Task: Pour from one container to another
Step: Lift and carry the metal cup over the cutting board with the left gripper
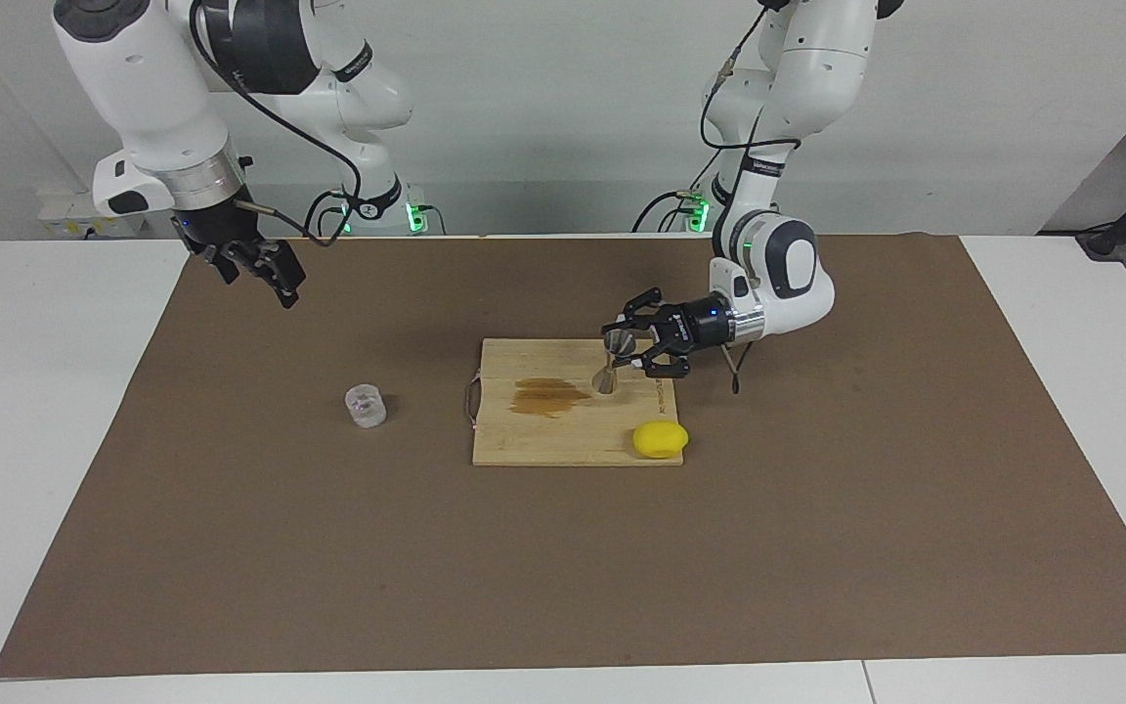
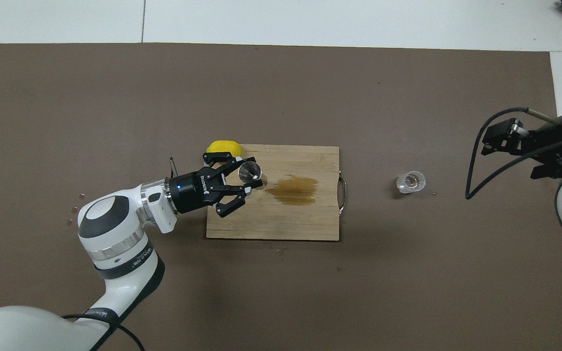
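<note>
My left gripper (image 1: 624,350) (image 2: 246,178) is shut on the small metal jigger (image 1: 611,360) (image 2: 251,172), gripping its upper cone from the side. The jigger hangs roughly upright over the wooden cutting board (image 1: 573,445) (image 2: 271,222), beside a brown stain (image 1: 548,396) (image 2: 293,189). I cannot tell whether its lower cone touches the board. The clear glass cup (image 1: 366,406) (image 2: 411,182) stands alone on the brown mat, toward the right arm's end of the board. My right gripper (image 1: 260,272) (image 2: 508,146) hangs open and empty, high over the mat's edge at the right arm's end.
A yellow lemon (image 1: 661,439) (image 2: 222,146) sits at the board's corner farther from the robots, toward the left arm's end. The board's metal handle (image 1: 470,399) (image 2: 342,187) faces the cup. A few small brown bits (image 2: 73,210) lie on the mat near the left arm.
</note>
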Controlling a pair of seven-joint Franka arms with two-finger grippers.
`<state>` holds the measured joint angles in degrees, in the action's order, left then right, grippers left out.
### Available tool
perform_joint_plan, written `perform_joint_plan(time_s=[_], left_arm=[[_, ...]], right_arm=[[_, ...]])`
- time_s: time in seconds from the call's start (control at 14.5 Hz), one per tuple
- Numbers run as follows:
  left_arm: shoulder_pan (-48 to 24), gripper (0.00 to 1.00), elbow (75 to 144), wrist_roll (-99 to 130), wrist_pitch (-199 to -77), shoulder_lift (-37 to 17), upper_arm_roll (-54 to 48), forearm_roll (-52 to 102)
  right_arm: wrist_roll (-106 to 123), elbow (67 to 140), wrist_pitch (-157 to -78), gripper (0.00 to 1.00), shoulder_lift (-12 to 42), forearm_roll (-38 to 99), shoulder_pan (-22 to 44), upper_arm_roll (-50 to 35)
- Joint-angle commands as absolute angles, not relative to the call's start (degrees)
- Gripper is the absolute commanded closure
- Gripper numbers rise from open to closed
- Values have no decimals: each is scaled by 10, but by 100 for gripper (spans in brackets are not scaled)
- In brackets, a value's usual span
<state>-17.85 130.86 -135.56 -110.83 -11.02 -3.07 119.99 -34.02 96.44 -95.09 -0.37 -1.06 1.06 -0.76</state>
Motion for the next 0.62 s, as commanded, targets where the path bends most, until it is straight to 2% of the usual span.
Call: perform_joint_plan(time_s=[0.0,0.21,0.55], left_arm=[[-238,55,1317,-1409,-1157,-98,-21,1272],[-286,56,1317,-1486,-1199,-101,-22,1345],[-337,57,1324,-1533,-1238,-115,-22,1407]], right_arm=[[-427,973,-969,3,13,26,-3,-11],[-523,1011,-1018,3,18,79,-21,-11],[-580,1013,-1034,3,98,163,-57,-11]])
